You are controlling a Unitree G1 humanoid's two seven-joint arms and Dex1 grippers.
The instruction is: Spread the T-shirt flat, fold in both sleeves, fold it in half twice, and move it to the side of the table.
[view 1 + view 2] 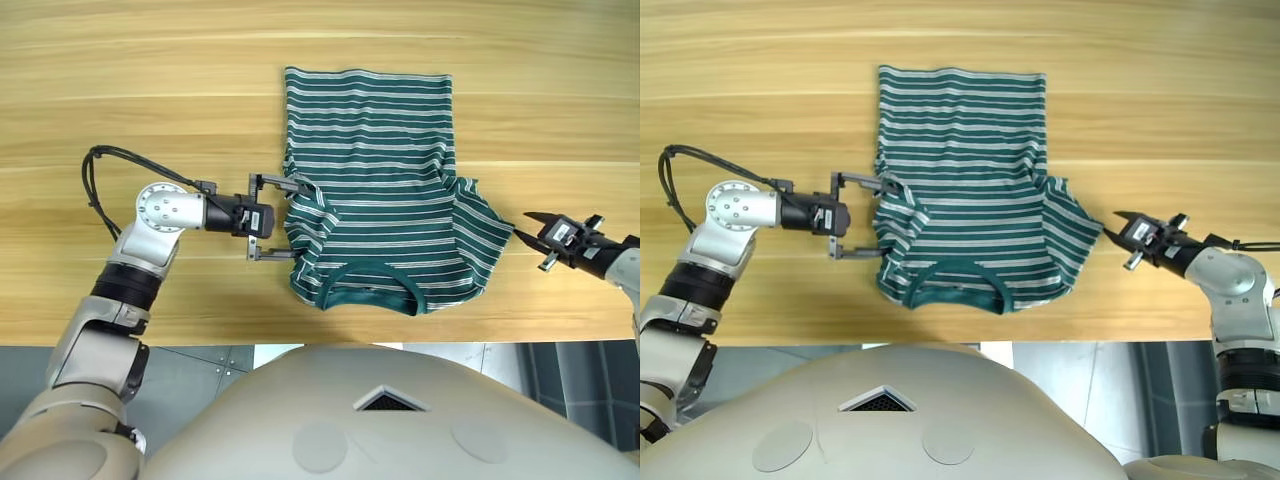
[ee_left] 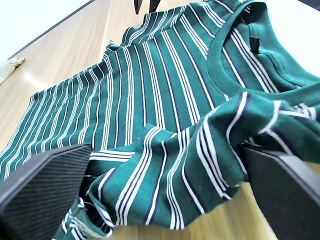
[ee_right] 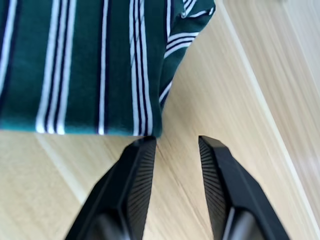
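Bright, even light falls from above on the counter [image 1: 150,90], and the T-shirt [image 1: 375,190] throws only a thin, soft shadow along its edges and bunched sleeves. In the left wrist view the area beyond the T-shirt's collar is washed out to plain white.

No text, label, number or sign can be read anywhere in these views.
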